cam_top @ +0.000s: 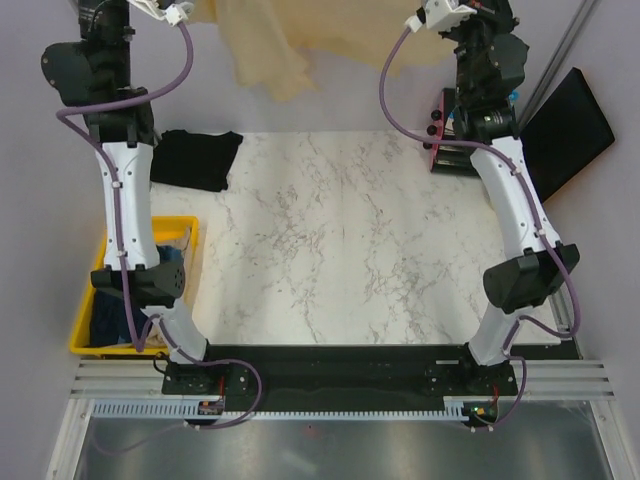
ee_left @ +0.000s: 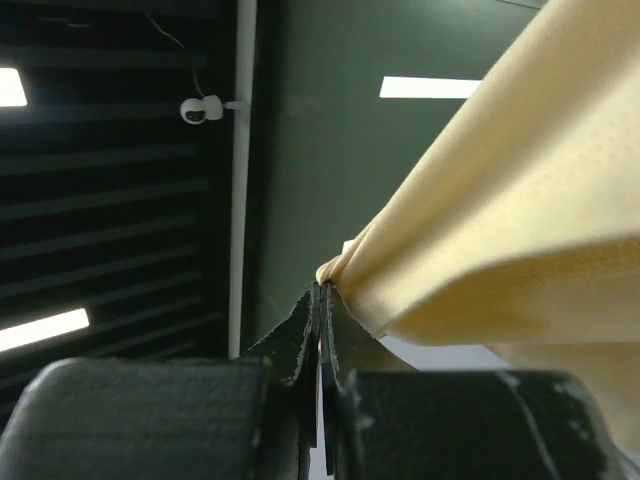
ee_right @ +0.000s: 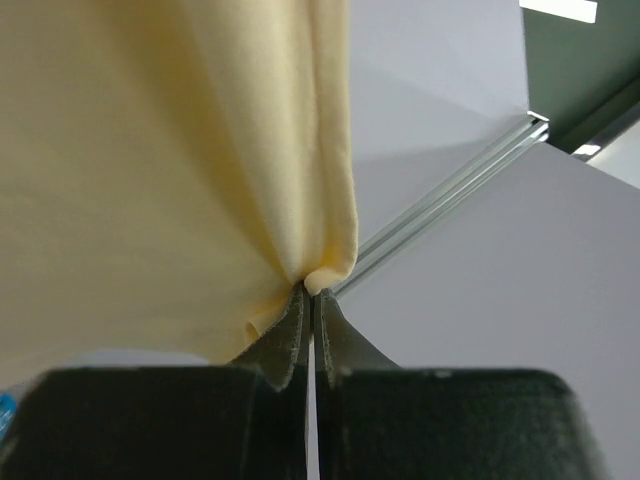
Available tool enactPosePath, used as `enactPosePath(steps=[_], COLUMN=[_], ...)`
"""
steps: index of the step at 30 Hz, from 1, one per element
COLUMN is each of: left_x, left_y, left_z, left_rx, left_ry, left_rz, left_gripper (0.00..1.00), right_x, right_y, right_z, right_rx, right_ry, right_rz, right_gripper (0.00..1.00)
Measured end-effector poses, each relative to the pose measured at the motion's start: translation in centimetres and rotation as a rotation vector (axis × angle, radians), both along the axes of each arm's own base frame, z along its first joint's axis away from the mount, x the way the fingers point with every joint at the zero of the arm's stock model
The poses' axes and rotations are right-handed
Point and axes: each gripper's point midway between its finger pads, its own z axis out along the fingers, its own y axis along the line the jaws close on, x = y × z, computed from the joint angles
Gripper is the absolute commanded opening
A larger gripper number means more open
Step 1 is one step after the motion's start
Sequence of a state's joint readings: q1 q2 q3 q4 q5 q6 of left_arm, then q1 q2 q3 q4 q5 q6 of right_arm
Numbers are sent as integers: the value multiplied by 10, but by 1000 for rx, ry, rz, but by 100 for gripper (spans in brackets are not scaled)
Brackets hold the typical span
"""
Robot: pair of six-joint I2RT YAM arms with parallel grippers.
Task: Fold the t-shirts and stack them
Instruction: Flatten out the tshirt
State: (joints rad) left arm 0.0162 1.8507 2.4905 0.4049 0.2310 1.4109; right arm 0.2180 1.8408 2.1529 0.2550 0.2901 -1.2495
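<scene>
The pale cream-yellow t-shirt [cam_top: 285, 45] hangs in the air beyond the table's far edge, stretched between both raised arms. In the left wrist view my left gripper [ee_left: 322, 288] is shut on a bunched edge of this shirt [ee_left: 500, 220], which fans out to the right. My right gripper [ee_right: 311, 291] is shut on another pinched edge of the same shirt [ee_right: 150, 170], which spreads up and left. A black t-shirt [cam_top: 197, 158] lies folded at the far left corner of the marble table [cam_top: 350, 250].
A yellow bin [cam_top: 84, 335] with dark blue cloth [cam_top: 106, 316] inside stands off the table's left edge, beside the left arm. A black panel [cam_top: 566, 130] and a red-framed object [cam_top: 446, 140] sit at the far right.
</scene>
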Motion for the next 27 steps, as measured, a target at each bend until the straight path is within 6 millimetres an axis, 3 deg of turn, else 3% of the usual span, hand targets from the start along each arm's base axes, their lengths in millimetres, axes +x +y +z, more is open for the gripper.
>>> enactPosePath(steps=[2,4,7,10,12,14,15,16,17,19,22,24,27], left_x=[-22,-23,9,55,71,70,62,51,40,21,-2,-10,-16], left_y=[0,0,0,-3,-5,-9,-12,-15,-18,-23,-28,-30,-32], left_z=[8,-7,-73,-211,-318,-435,-481,-514,-532,-535,-505,-484,-466], left_rx=[-3,-4,-2,44,85,117,122,128,131,142,172,194,197], left_ry=[-41,-3,169,475,697,979,1105,1206,1275,1331,1331,1357,1453], left_rz=[1,1,-1,11,16,-12,-31,-53,-70,-97,-115,-122,-147], left_gripper=[2,2,2,2,2,2,2,2,2,2,2,2,2], right_x=[-2,-2,1,-7,-21,-41,-49,-60,-71,-87,-106,-116,-132], right_y=[0,2,4,5,5,3,3,2,1,-2,-5,-5,-4], right_z=[-23,-52,-124,-212,-271,-320,-334,-349,-360,-368,-369,-369,-375], right_rx=[6,15,21,1,-26,-51,-64,-81,-95,-122,-166,-201,-257], right_ry=[53,125,296,523,689,844,896,956,1008,1080,1172,1230,1319], right_rz=[13,29,50,69,87,107,115,124,136,149,171,190,224], right_gripper=[0,0,0,0,0,0,0,0,0,0,0,0,0])
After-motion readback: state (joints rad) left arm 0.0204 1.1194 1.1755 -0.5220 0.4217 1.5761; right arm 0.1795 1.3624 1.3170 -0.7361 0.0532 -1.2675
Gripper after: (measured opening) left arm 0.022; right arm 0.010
